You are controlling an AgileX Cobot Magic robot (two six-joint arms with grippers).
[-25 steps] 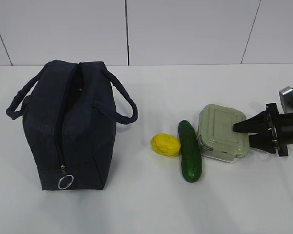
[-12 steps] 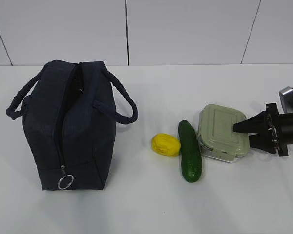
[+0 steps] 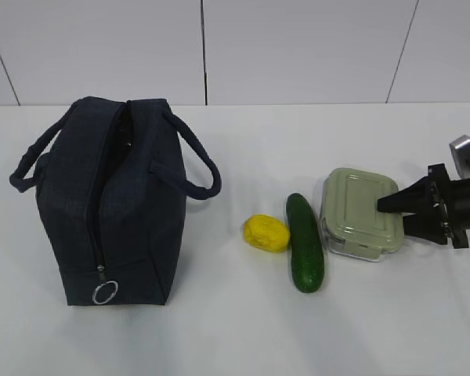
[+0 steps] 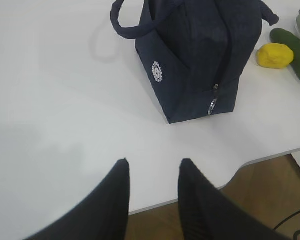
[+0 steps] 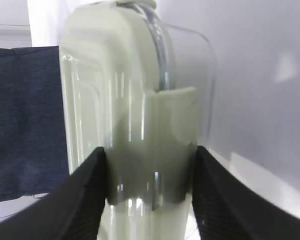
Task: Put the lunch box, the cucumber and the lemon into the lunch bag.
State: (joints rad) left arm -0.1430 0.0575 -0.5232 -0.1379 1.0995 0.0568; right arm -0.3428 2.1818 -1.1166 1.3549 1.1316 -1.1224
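Between right end effector fingers, lunch box edge.

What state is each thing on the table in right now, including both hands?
lunch bag: upright, zipper open along top
lunch box: lid on, gripped
cucumber: lying free on table
lemon: lying free
right hand: shut on lunch box
left hand: open, empty
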